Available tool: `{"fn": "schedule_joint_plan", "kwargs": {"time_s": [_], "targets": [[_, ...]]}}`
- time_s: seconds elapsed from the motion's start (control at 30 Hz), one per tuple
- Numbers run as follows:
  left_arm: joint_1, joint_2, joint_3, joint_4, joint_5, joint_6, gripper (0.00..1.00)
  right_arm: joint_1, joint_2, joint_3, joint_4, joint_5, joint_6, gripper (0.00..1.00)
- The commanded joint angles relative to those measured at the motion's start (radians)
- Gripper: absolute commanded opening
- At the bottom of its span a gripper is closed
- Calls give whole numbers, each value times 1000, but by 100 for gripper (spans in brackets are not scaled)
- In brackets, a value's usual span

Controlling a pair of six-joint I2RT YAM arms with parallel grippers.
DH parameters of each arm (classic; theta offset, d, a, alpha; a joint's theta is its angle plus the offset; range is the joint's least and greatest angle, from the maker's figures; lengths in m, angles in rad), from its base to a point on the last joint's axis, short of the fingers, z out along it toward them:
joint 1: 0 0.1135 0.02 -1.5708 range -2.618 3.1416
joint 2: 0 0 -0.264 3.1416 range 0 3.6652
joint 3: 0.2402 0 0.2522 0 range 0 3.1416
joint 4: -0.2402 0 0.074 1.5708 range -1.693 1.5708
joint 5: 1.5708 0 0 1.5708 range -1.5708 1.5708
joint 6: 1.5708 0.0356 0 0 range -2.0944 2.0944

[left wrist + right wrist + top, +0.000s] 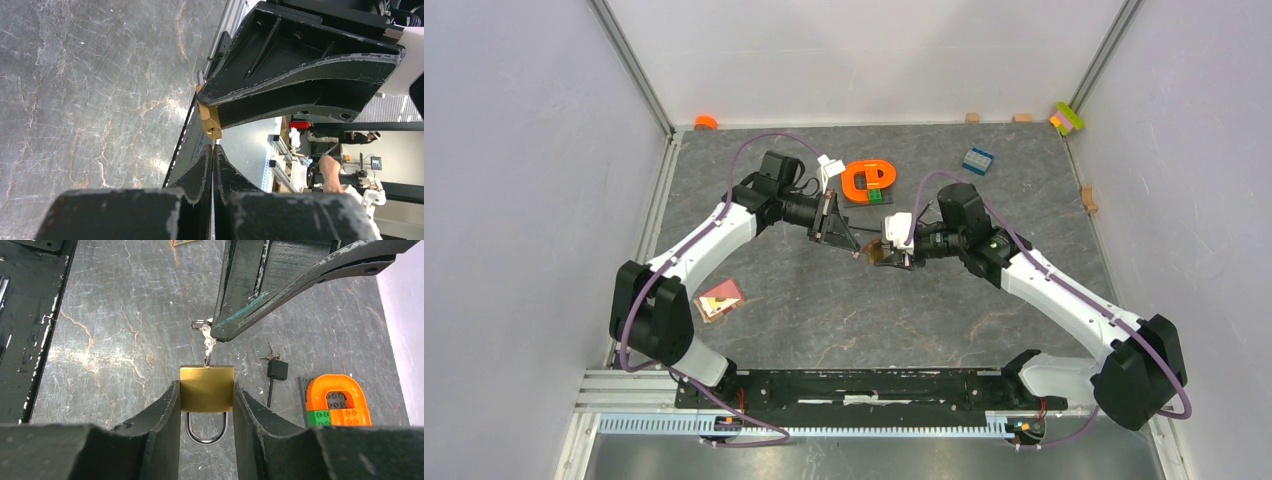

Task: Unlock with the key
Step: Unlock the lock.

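Clamping the padlock (206, 395) between its fingers, keyway outward and shackle toward its wrist, the right claw (206, 386) steadies the body so the left claw (213, 162), closed tight on the key (206, 347) just ahead, can turn it.

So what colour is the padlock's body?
The padlock is brass-gold with a silver shackle; clearest in the right wrist view.

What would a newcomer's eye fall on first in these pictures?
Mid-table, the two arms meet. The right gripper clamps a square brass padlock, while the left gripper pinches a small silver key whose blade meets the padlock's keyhole end. Just behind them lies a bright orange horseshoe-shaped brick block, the loudest colour on the grey marbled table.
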State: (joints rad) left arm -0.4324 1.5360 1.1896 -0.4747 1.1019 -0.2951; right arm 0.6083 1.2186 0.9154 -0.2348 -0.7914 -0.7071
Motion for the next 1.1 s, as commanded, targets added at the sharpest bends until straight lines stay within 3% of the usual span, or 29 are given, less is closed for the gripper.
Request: {"fn": "schedule_joint_plan", "kwargs": {"time_s": [0.0, 0.53, 1.07], "targets": [[-6, -30, -7, 41, -1, -29, 2, 4, 0, 5, 85, 11, 21, 0], [-17, -24, -7, 74, -161, -71, 2, 5, 36, 14, 135, 38, 123, 0], [-19, 18, -42, 166, -189, -184, 2, 9, 67, 10, 227, 131, 254, 0]]}}
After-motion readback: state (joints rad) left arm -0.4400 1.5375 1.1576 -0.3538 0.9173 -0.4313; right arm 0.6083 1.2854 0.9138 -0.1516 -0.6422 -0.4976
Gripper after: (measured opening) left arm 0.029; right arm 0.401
